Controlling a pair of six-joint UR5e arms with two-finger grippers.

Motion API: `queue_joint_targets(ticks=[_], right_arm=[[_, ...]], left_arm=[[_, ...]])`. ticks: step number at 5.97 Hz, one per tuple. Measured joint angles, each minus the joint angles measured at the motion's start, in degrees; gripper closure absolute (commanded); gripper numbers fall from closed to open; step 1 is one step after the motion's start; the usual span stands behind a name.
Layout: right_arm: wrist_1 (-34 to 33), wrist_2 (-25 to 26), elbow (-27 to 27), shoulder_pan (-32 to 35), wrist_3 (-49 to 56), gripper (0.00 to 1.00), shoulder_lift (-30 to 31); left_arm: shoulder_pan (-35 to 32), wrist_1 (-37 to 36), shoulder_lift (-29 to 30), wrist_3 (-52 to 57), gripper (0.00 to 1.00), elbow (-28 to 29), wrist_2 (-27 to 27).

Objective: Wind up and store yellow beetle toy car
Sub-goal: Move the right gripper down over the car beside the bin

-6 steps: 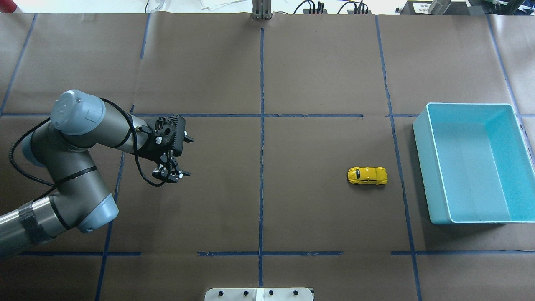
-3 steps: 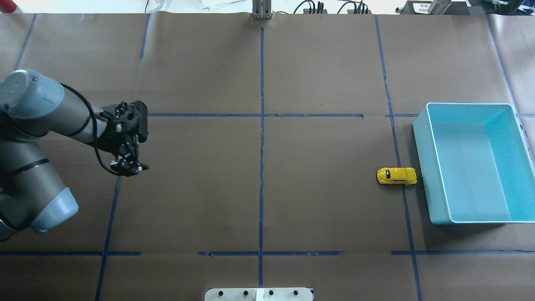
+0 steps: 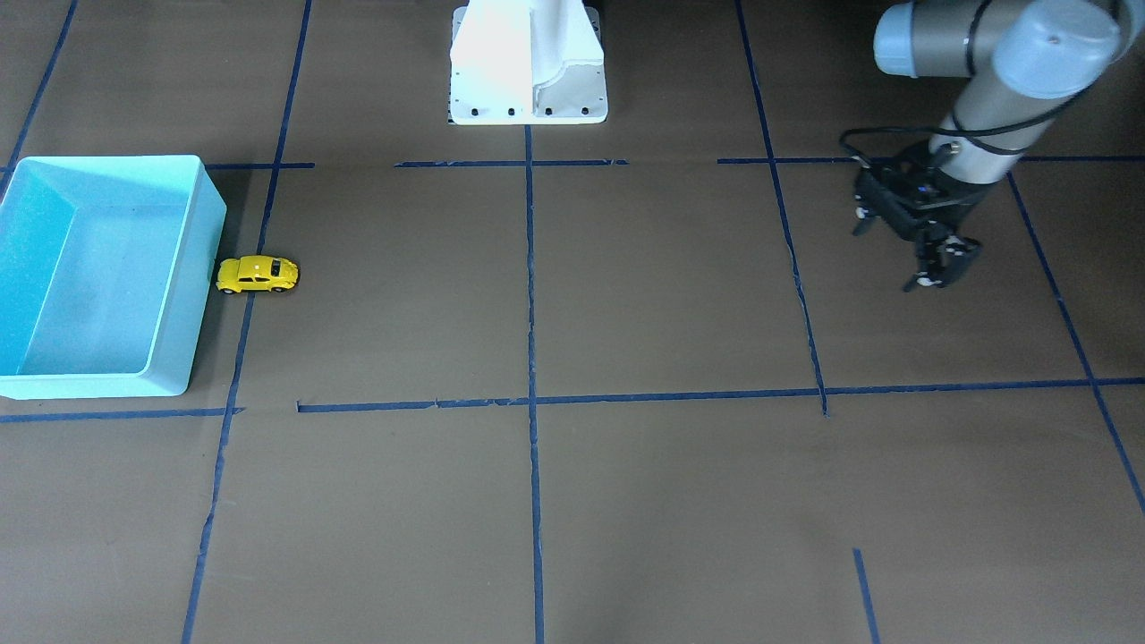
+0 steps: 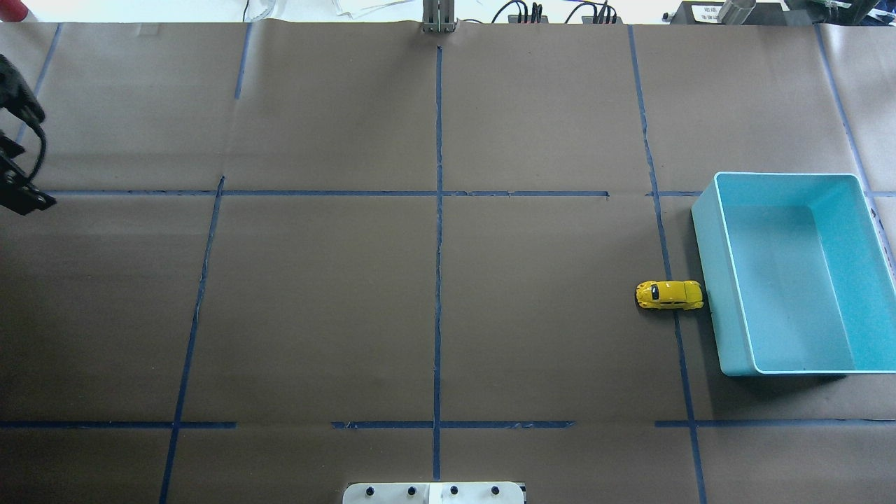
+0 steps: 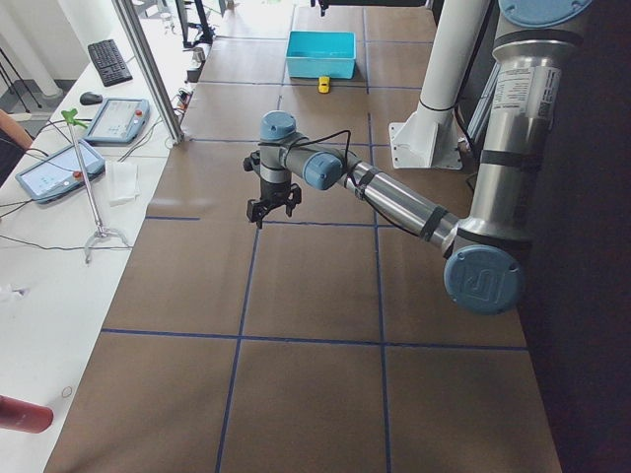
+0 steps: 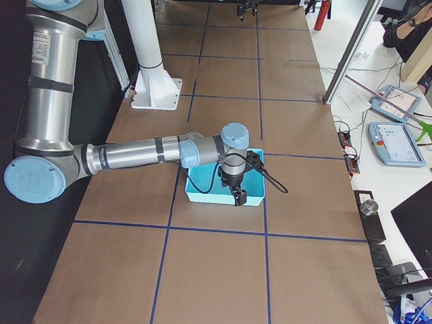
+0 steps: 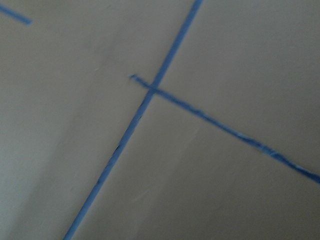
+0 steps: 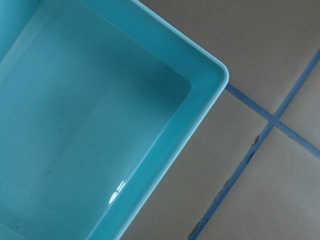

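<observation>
The yellow beetle toy car (image 4: 668,295) stands on its wheels on the brown table, its nose against the left wall of the teal bin (image 4: 707,245). It also shows in the front view (image 3: 258,275) beside the bin (image 3: 204,259). My left gripper (image 3: 937,268) hangs open and empty over the table's far left, at the overhead view's edge (image 4: 28,199), far from the car. My right gripper (image 6: 236,196) shows at the top edge of the left view and in the exterior right view, above the bin's corner; I cannot tell whether it is open. The right wrist view looks down into the empty bin (image 8: 200,95).
The white robot base (image 3: 528,63) stands at the table's middle near edge. Blue tape lines (image 4: 438,280) divide the brown paper. A metal pole (image 5: 148,69) and tablets (image 5: 113,118) stand on the side bench beyond the table.
The car has rolled right until it stopped at the bin's wall. My left arm has pulled back to the left, almost out of the overhead view.
</observation>
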State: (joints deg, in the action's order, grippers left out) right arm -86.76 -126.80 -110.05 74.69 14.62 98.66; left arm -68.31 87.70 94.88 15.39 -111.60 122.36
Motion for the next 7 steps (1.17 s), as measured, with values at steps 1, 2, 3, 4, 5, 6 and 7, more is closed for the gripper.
queue_joint_targets(ticks=[1,2,3,4,5,6,7], right_arm=[[-0.1,-0.8,-2.9,-1.0,0.1,0.00,0.0],[-1.0,-4.4,-5.4,-1.9,0.1,0.00,0.0],[-1.8,-9.2,-6.0,-2.8,-0.1,0.00,-0.7],[-2.0,-12.2,-6.3,-3.4,-0.4,0.00,-3.4],[-2.2,-14.0,-6.7,-5.7,-0.4,0.00,-8.8],[-2.4,-14.9,-7.7,-9.0,-0.2,0.00,-14.4],[-1.8,-14.8,-9.1,-10.2,0.1,0.00,-16.9]], left_arm=[[-6.1,-3.8,-1.7,-0.3,0.00,0.5,4.4],[-12.7,-6.9,-3.9,-0.5,0.00,1.8,10.7],[-18.3,-8.3,-6.5,-0.5,0.00,3.8,14.3],[-21.8,-8.8,-8.1,-0.6,0.00,5.7,15.3],[-23.3,-8.9,-8.7,-2.0,0.00,6.8,15.5],[-23.8,-8.9,-8.6,-7.2,0.00,7.1,15.5],[-23.8,-8.7,-8.3,-12.2,0.00,7.1,15.1]])
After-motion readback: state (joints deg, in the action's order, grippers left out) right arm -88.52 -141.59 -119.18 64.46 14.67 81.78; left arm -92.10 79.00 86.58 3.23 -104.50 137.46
